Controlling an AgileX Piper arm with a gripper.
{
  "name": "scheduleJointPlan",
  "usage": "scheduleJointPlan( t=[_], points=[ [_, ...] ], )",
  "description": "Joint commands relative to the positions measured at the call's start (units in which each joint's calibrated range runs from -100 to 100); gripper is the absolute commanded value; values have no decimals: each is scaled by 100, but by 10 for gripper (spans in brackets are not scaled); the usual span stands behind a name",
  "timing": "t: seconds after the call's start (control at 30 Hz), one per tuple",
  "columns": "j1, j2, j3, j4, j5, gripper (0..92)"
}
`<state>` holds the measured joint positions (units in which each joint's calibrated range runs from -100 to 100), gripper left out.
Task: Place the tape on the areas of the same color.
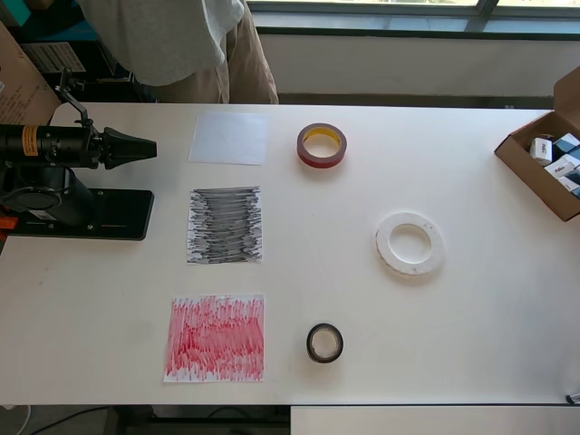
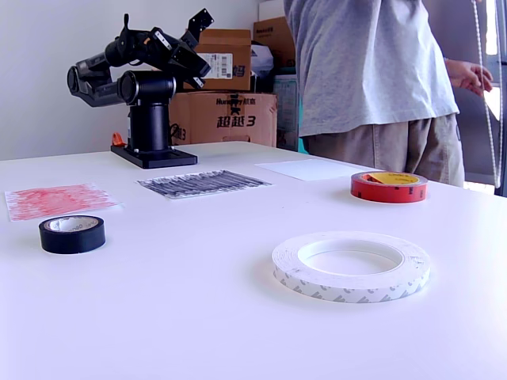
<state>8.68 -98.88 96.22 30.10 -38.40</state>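
Three sheets lie in a column left of centre in the overhead view: white area (image 1: 229, 138) (image 2: 310, 169), black scribbled area (image 1: 225, 225) (image 2: 203, 183), red scribbled area (image 1: 216, 338) (image 2: 54, 199). The red tape (image 1: 321, 145) (image 2: 389, 187) lies beside the white sheet. Next to the red sheet is the small black tape (image 1: 324, 343) (image 2: 72, 234). The big white tape (image 1: 410, 243) (image 2: 351, 265) rests alone toward the overhead view's right. My gripper (image 1: 149, 148) (image 2: 198, 67) hangs folded over the arm base (image 1: 77, 213), shut and empty, left of the sheets.
An open cardboard box (image 1: 542, 168) of small cartons sits at the overhead view's right edge. A person (image 1: 181, 45) (image 2: 372, 79) stands at the far table edge near the white sheet. Cardboard boxes (image 2: 226, 111) are stacked behind the arm.
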Motion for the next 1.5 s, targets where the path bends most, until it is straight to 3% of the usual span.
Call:
scheduleJointPlan(
  t=[0.0,0.2,0.63,1.17,1.37,1.47],
  points=[
    [-22,38,-49,100,-23,2],
    [183,412,-712,303,9,1],
    [223,3948,-4056,1636,18,2],
    [183,6866,-7382,1703,42,2],
    [176,7577,-7891,1712,566,1],
    [183,7849,-8218,2111,656,1]
  ],
)
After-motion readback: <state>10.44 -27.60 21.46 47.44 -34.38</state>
